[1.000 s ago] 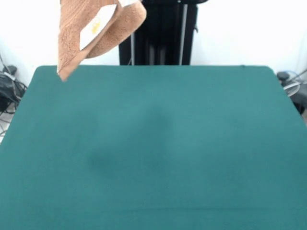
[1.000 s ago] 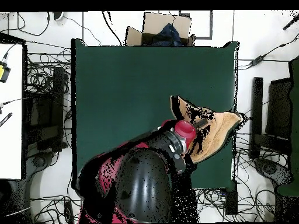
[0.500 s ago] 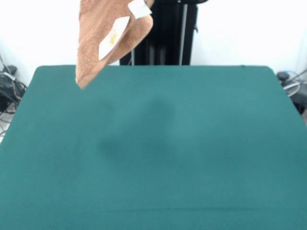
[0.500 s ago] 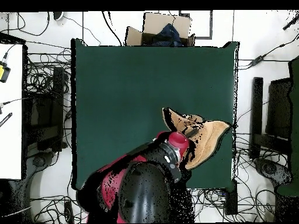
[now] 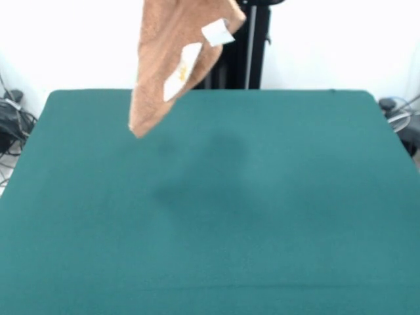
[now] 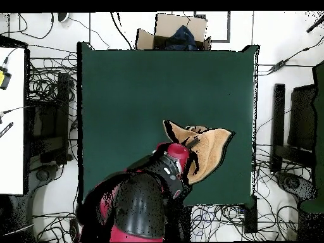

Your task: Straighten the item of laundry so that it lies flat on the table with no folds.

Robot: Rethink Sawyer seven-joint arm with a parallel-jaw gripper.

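Front view: light orange-tan terry-cloth towel (image 5: 172, 62) with white tags hangs bunched above the large dark green felt-topped table (image 5: 216, 216), carried from the edge toward the middle over the last second, not yet laid flat; end effector hidden, grip state cannot be told.

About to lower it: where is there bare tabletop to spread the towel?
The dark green felt table is bare edge to edge. The orange-tan terry towel hangs bunched in the air near the far edge, slightly left of centre, in the front view. The only crowding is the red and black arm over the robot-side edge.
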